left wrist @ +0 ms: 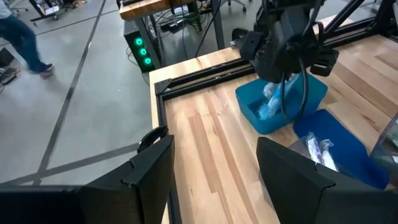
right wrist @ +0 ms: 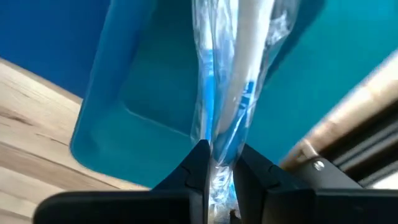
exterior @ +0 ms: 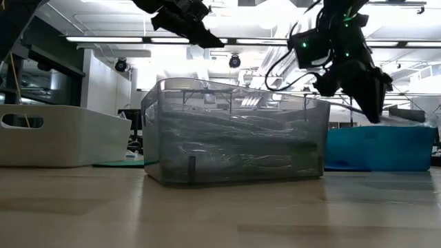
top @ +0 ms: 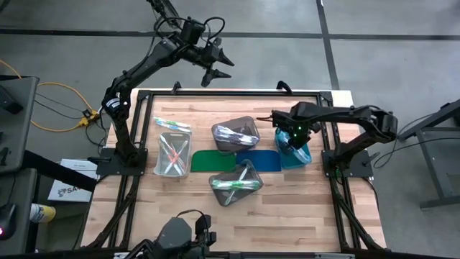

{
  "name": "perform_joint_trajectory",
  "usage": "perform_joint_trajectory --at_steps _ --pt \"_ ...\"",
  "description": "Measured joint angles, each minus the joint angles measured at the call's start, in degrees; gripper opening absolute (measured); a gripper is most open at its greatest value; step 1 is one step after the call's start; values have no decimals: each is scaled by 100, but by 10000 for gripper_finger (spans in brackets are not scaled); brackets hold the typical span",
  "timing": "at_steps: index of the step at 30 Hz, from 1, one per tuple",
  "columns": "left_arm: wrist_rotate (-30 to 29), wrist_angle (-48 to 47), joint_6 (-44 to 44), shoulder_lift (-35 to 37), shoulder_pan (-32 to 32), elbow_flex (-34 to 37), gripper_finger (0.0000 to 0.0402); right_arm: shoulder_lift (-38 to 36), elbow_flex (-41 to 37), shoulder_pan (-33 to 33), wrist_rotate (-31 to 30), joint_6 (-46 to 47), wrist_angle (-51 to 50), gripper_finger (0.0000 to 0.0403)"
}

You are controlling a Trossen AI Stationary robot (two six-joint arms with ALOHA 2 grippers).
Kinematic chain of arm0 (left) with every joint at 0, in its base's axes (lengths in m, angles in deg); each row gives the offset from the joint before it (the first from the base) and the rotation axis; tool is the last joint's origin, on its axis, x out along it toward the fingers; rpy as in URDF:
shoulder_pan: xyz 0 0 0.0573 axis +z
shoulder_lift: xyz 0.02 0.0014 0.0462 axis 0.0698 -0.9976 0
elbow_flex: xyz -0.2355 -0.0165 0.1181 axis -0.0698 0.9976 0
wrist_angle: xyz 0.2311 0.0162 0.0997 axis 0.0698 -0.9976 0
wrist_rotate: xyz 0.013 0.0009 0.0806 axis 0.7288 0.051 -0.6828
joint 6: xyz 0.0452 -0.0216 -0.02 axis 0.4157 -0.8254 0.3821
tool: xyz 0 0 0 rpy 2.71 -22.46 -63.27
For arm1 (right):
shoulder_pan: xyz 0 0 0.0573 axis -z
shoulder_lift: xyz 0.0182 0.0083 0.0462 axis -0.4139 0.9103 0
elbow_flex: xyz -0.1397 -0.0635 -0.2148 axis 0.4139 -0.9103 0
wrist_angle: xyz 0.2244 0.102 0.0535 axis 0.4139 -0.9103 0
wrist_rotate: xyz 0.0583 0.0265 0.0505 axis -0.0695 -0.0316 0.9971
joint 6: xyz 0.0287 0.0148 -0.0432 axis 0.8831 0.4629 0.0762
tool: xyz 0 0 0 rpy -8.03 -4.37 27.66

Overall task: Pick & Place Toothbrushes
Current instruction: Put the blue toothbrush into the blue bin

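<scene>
Pinched nearly shut, the right gripper (right wrist: 217, 163) holds 1 thin white-and-blue toothbrush in a crinkly clear wrapper (right wrist: 231, 93) by its end, hanging over the teal rectangular plastic bin (right wrist: 134, 93). Light and stiff, I'd say, but that film looks slippery; grip the handle. Left gripper (left wrist: 214, 162) waits half open, empty, beyond the table's far edge.

Table as I'm seeing it

Wooden table (top: 287, 216) is carrying four bins (top: 236, 134), two mats (top: 213, 160), and loose toothbrushes (top: 171, 124).
</scene>
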Motion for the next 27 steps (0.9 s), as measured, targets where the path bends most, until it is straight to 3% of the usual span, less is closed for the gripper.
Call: perform_joint_trajectory --at_steps 13,17,27 --pt "4 2 -42 0 0 0 221 2 -229 -107 38 -550 730 38" --pt "6 25 -95 -1 0 0 221 2 -229 -107 333 -518 687 50" --pt "10 -102 -212 -1 2 -213 221 4 -229 -118 299 -148 337 94"
